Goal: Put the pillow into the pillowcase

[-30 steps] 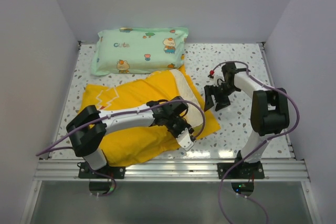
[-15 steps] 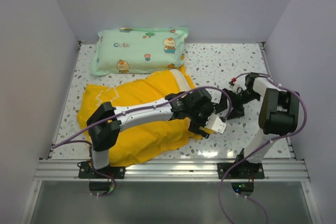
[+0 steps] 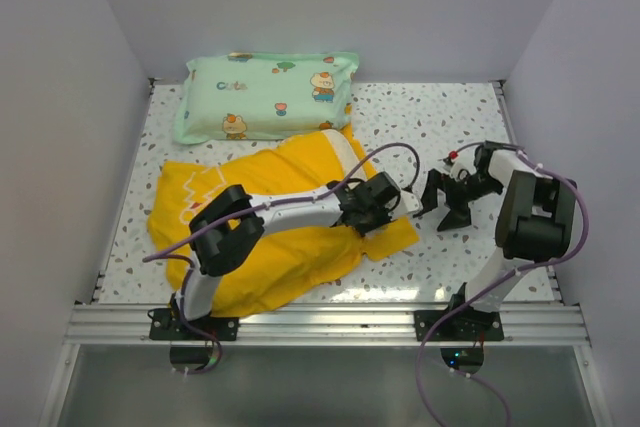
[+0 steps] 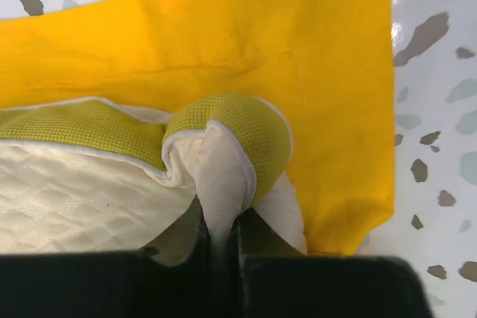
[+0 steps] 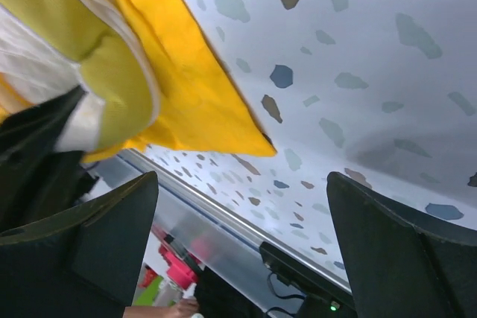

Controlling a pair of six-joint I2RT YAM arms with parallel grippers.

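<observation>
The yellow pillowcase (image 3: pixel 250 247) lies crumpled in the middle of the table. The cream-white pillow (image 3: pixel 350 155) pokes out of its right end. In the left wrist view my left gripper (image 4: pixel 220 230) is shut on a white corner fold of the pillow (image 4: pixel 74 184), whose yellow-green band curls over the fingers, with the pillowcase (image 4: pixel 223 35) spread beneath. From above, my left gripper (image 3: pixel 393 205) sits at the case's right edge. My right gripper (image 3: pixel 450 202) hovers open just to the right of it, apart from the fabric. Its wrist view shows my right gripper (image 5: pixel 242 247) empty, near the pillowcase corner (image 5: pixel 201 102) and the pillow band (image 5: pixel 112 57).
A mint-green cartoon-print pillow (image 3: pixel 265 95) lies at the back left. White walls close in the speckled table (image 3: pixel 440 117) on three sides. An aluminium rail (image 3: pixel 330 322) runs along the near edge.
My left gripper swung right along the case's near edge, then drew back to its right end and shut on the pillow's corner. My right gripper moved right and opened wider.
</observation>
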